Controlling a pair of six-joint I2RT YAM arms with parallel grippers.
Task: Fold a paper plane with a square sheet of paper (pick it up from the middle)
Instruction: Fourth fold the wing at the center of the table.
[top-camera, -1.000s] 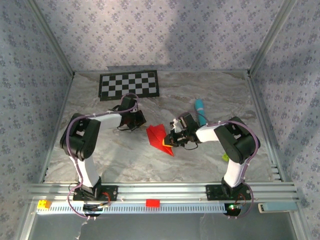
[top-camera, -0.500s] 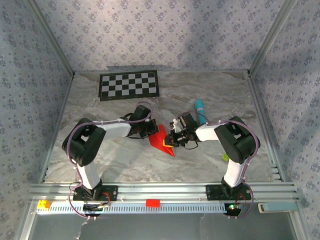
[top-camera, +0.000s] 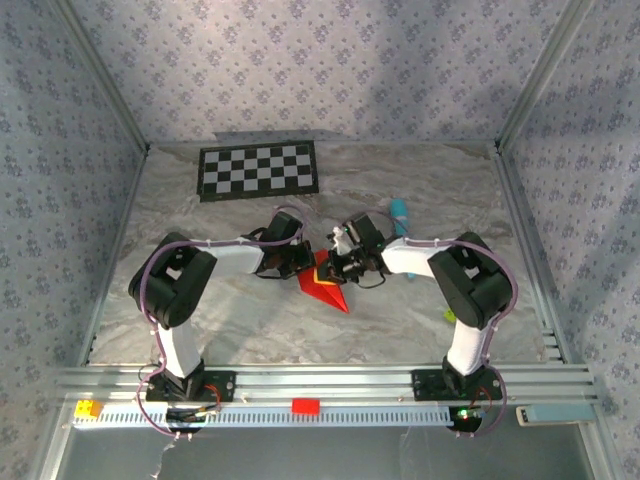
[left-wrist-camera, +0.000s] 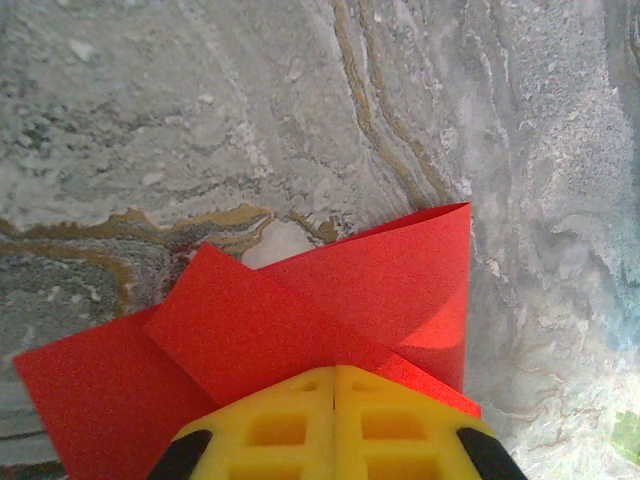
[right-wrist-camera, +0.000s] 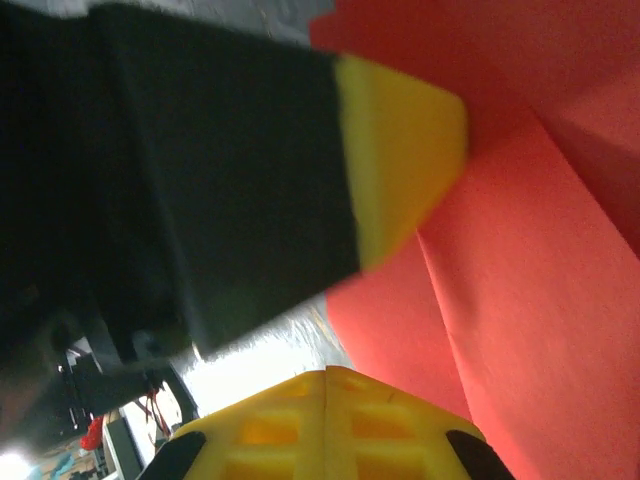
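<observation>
On the marbled table (top-camera: 430, 175), about midway across, lies the paper (top-camera: 328, 292): red, partly folded, one point aimed at the near edge. From above, both my wrists cover its far half, so I cannot make out the outline there. Through my left wrist camera the paper (left-wrist-camera: 350, 290) shows one flap folded slantwise over another layer, with a raised crease at its right edge; its near part runs under my fingers and off the bottom of the picture.

My left gripper (top-camera: 308, 268) comes at the paper from its left side, and the yellow tips (left-wrist-camera: 335, 420) are pressed flat together with only a seam between them. They sit over the paper, but whether they touch it is hidden. My right gripper (top-camera: 333, 270) meets the paper from its right, tips (right-wrist-camera: 325, 420) likewise closed on nothing I can see. Its camera is so close that the paper (right-wrist-camera: 540, 260) blurs, and one yellow pad (right-wrist-camera: 400, 150) of my left gripper juts across the view.

Beyond the paper to its right, a teal stick (top-camera: 398, 210) is half hidden behind my right arm. Well beyond the paper to its left lies the checkerboard (top-camera: 258, 170).
</observation>
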